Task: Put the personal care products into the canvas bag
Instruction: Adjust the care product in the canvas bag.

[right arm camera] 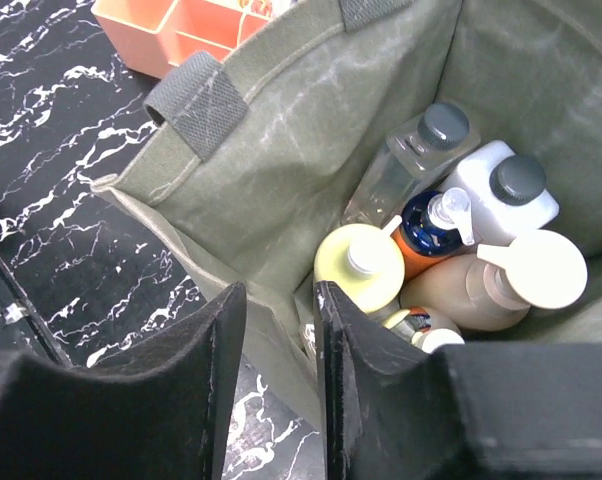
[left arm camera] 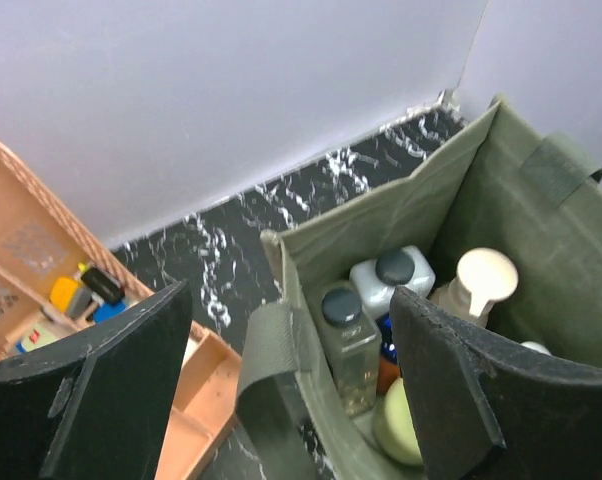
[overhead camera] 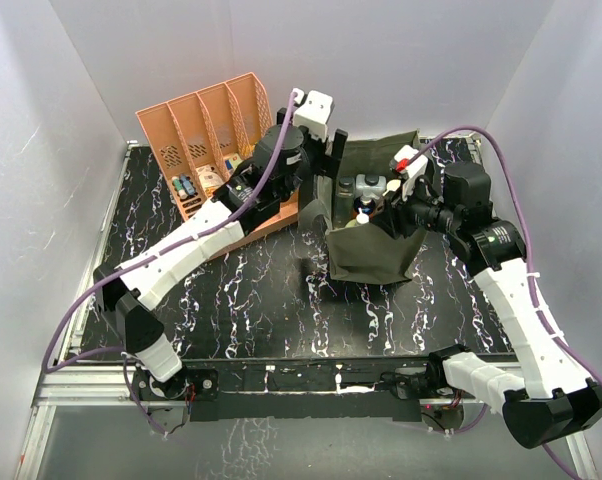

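The olive canvas bag (overhead camera: 371, 260) stands open at the table's middle right. Inside it, the right wrist view shows a yellow white-capped bottle (right arm camera: 361, 265), an orange-and-blue pump (right arm camera: 426, 232), a tan pump bottle (right arm camera: 501, 285), a white dark-capped bottle (right arm camera: 506, 190), a clear dark-capped bottle (right arm camera: 411, 160) and a small white-capped one (right arm camera: 436, 335). My left gripper (left arm camera: 281, 400) is wide open astride the bag's rim and strap (left arm camera: 271, 350). My right gripper (right arm camera: 271, 380) stands with its jaws a little apart, the bag's near wall (right arm camera: 281, 110) running between them.
A salmon-orange slotted rack (overhead camera: 206, 130) stands left of the bag, with small colourful items (overhead camera: 196, 183) in its slots. White walls close in the table at the back and sides. The left arm reaches across the rack's front corner.
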Controlling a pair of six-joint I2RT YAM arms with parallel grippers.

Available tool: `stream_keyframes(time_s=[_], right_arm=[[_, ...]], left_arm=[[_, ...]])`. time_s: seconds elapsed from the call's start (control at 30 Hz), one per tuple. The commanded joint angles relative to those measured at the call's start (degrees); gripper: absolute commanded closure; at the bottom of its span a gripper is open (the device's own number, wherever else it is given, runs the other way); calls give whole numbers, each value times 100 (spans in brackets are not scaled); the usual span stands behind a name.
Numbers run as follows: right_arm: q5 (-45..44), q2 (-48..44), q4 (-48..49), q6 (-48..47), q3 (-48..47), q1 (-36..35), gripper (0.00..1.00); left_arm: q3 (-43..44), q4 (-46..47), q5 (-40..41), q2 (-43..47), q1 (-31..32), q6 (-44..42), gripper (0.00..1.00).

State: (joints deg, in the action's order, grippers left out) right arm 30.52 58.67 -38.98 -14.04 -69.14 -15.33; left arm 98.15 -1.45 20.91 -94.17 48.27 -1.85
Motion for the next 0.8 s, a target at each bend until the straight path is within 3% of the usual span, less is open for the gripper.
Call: stream_keyframes(time_s=[0.0, 0.17, 0.4, 0.6, 0.77], right_arm=[[211, 33, 293, 9, -537, 2, 62], [-457, 202, 321, 435, -1070, -5, 53], [-2040, 548, 385, 812, -1542, 249, 51], [-3118, 654, 293, 850, -1386, 318, 51], [-3280, 756, 200, 850, -1203, 375, 51]], left_arm=[[27, -896, -290, 20, -268, 736, 22], [230, -1602, -859, -135, -552, 1377, 26], [44, -1787, -1114, -131, -597, 1799, 33], [116, -1715, -1529, -400, -612, 2062, 40], [267, -1669, -1792, -620, -639, 2167, 49]])
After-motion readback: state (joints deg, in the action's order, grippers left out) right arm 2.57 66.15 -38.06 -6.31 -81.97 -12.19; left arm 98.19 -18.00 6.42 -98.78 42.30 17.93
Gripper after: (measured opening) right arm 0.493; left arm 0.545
